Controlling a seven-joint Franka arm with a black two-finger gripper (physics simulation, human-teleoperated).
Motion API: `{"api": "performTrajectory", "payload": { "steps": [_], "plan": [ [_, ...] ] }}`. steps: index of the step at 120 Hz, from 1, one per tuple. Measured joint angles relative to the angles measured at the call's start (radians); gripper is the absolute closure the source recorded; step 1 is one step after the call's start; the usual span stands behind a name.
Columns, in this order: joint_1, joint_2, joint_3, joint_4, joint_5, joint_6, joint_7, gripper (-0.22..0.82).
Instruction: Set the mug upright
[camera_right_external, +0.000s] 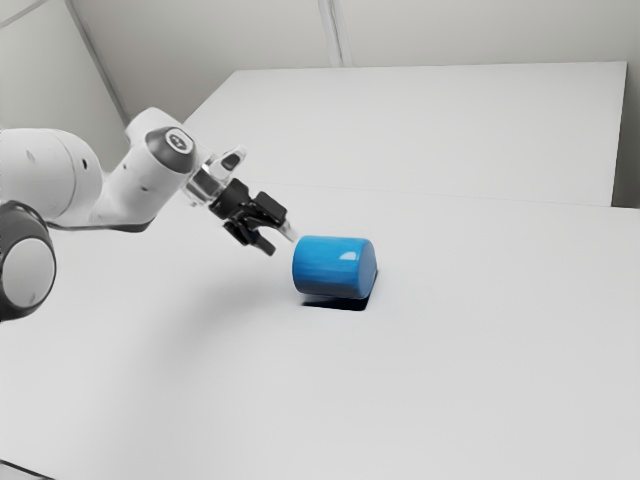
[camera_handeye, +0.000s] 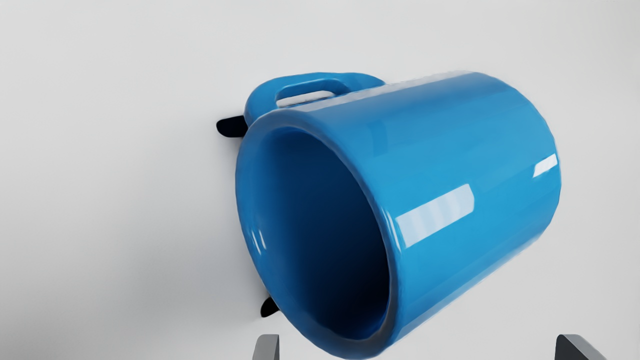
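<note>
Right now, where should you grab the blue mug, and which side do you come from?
I'd pinch the mug's rim at its highest part, coming from the mouth side, one finger inside and one outside. The mug lies on its side with its open mouth toward my tool, so that wall looks easiest to reach. Its handle sticks out elsewhere, so it shouldn't get in the way.

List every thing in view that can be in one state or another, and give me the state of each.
Mug: lying on its side, not upright; mouth uncovered and facing the claw.
Mug's handle: attached, sticking out from the mug's side, not gripped.
Claw: open, fingers apart, holding nothing, close to the mug's mouth end.
Arm: bent, reaching out toward the mug.
</note>
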Motion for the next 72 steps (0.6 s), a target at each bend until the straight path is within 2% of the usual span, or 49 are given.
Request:
{"api": "performTrajectory", "payload": {
  "steps": [36, 72],
  "plan": [
    [0.022, 0.102, -0.001, 0.045, -0.192, -0.017, 0.155, 0.00],
    [0.044, 0.173, -0.002, 0.038, -0.380, -0.193, 0.249, 0.01]
  ]
}}
